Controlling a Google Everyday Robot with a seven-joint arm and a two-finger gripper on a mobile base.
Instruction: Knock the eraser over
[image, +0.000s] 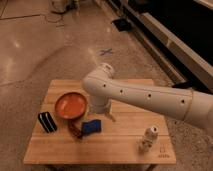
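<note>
Eraser (47, 122) sits on the left part of the wooden table (125, 150), just left of & a bit nearer the front than the orange bowl (70, 106), apart from everything else. Right of the bowl's front edge lies a bright blue soft obj (91, 126) w/ a dark reddish item (75, 130) beside it. Gripper (107, 116) hangs below the white arm (145, 95), right of the bowl, above the blue obj, well apart from the eraser; can't tell its state or whether it touches anything. White bottle (147, 139) stands front-right.

Wood table (120, 142) w/ eraser (47, 121), orange bowl (71, 106), blue obj (92, 127), white bottle (147, 139); gripper (109, 116) well above table by bowl.
</note>
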